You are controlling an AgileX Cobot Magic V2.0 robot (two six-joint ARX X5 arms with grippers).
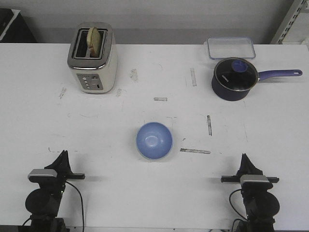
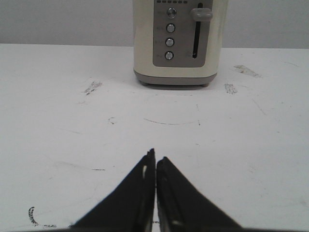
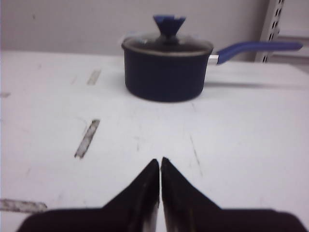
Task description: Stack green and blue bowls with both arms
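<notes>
Both grippers, left and right, sat closed, empty, flanking the blue bowl; smooth, light, probably slippery, best pinched at its rim.

Scuffed white table before a plain grey wall, metal shelving at right.

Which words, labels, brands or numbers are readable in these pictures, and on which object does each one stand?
No text can be read.
Cream two-slot toaster: small markings beside its round buttons, too small and blurred to read.
Dark navy saucepan with glass lid: no label visible.
Periwinkle blue round bowl: plain.
Clear plastic container: no text visible.
</notes>
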